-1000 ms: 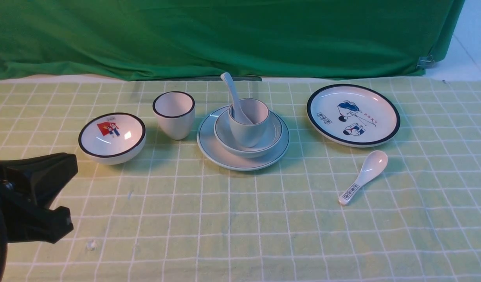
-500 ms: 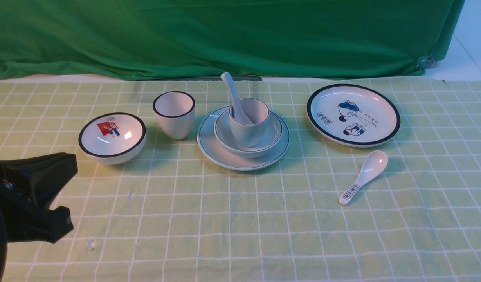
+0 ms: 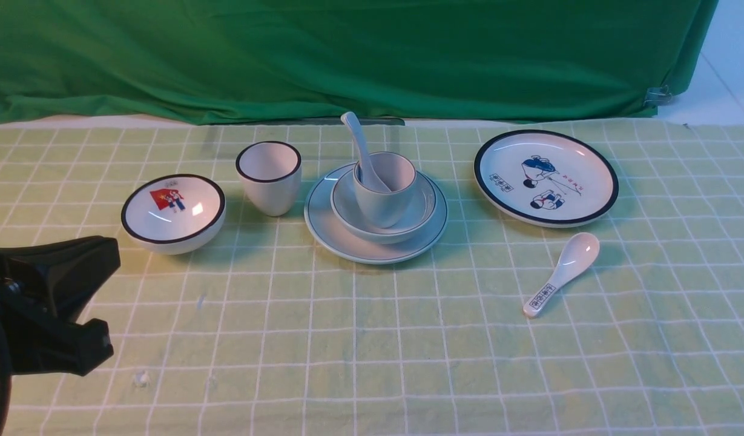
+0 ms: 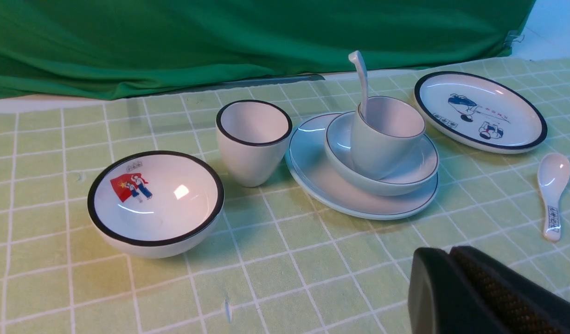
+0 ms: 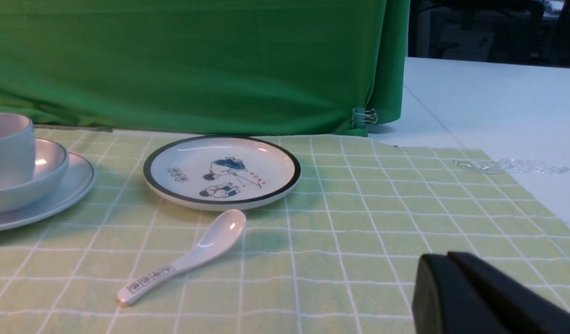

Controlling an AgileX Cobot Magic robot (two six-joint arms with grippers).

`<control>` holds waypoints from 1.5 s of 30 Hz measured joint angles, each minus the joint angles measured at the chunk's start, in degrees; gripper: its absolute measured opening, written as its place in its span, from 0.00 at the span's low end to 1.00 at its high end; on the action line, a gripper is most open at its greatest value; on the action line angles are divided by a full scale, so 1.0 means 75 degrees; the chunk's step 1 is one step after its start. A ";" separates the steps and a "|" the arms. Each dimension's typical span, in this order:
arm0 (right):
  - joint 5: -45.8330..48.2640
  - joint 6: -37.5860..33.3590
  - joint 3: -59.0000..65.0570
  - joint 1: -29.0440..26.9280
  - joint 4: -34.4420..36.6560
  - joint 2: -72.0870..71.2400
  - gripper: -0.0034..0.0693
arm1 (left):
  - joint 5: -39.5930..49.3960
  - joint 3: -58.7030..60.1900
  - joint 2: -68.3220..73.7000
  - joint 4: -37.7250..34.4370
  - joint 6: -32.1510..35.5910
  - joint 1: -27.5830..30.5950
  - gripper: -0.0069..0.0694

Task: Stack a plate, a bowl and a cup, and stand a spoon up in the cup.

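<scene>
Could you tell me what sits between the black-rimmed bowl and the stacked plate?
The black-rimmed cup stands between the black-rimmed bowl and the plate, clearest in the front view.

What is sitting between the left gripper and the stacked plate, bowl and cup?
Only open tablecloth lies directly between the left gripper and the plate. The black-rimmed bowl and black-rimmed cup stand left of the stack, just off that line.

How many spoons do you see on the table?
2. The plain white spoon stands in the cup on the central stack. The marked-handle spoon lies on the cloth, in front of the black-rimmed plate. None appears hidden.
</scene>
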 joint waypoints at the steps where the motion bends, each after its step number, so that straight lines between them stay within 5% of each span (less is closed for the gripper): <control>1: 0.0000 0.0000 0.0000 0.0000 0.0000 0.0000 0.10 | 0.0000 0.0000 0.0000 0.0000 0.0000 0.0000 0.11; 21: 0.0000 0.0007 0.0000 0.0000 0.0001 0.0000 0.18 | -0.0265 0.0197 -0.0080 0.0000 0.0000 0.0000 0.11; 30: 0.0000 0.0007 0.0000 0.0000 0.0001 0.0000 0.18 | -0.2301 0.2515 -0.1963 -0.0071 0.0000 0.0364 0.11; 34: 0.0000 0.0007 0.0000 0.0000 0.0001 0.0000 0.19 | -0.2888 0.3676 -0.3286 -0.0445 0.0000 0.1193 0.11; 45: -0.0002 0.0007 0.0000 0.0000 0.0008 0.0000 0.22 | -0.1006 0.4034 -0.4657 -0.1080 -0.0006 0.2456 0.11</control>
